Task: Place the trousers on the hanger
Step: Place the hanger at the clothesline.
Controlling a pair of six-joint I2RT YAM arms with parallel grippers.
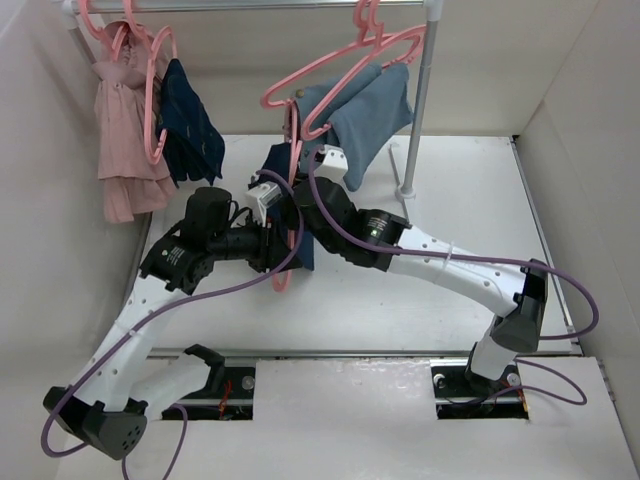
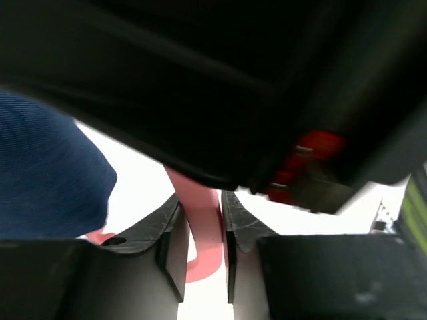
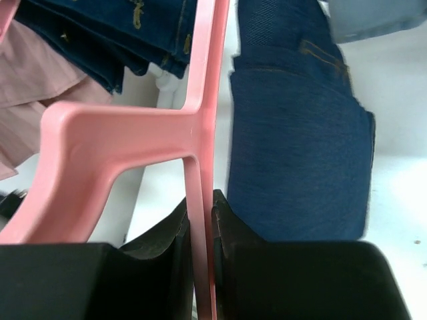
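Largely hidden from above, the trousers [image 3: 300, 153] hang folded mid-scene above the white table [image 1: 450, 310]. The left gripper [image 2: 200, 207] and right gripper [image 3: 200, 213] each clamp the pink hanger [image 3: 133, 140] holding them. White walls [image 1: 40, 250] enclose the table.

Ahead of me, a clothes rail [image 1: 250, 5] spans the back of the white table [image 1: 470, 200], propped at my right by a grey pole [image 1: 421, 110]. To my left, a pale pink frilled garment [image 1: 125, 140] and a small dark navy garment [image 1: 195, 125] hang side by side on spare pink hangers [image 1: 152, 100]. Light blue jeans [image 1: 370, 115] drape beside the pole.
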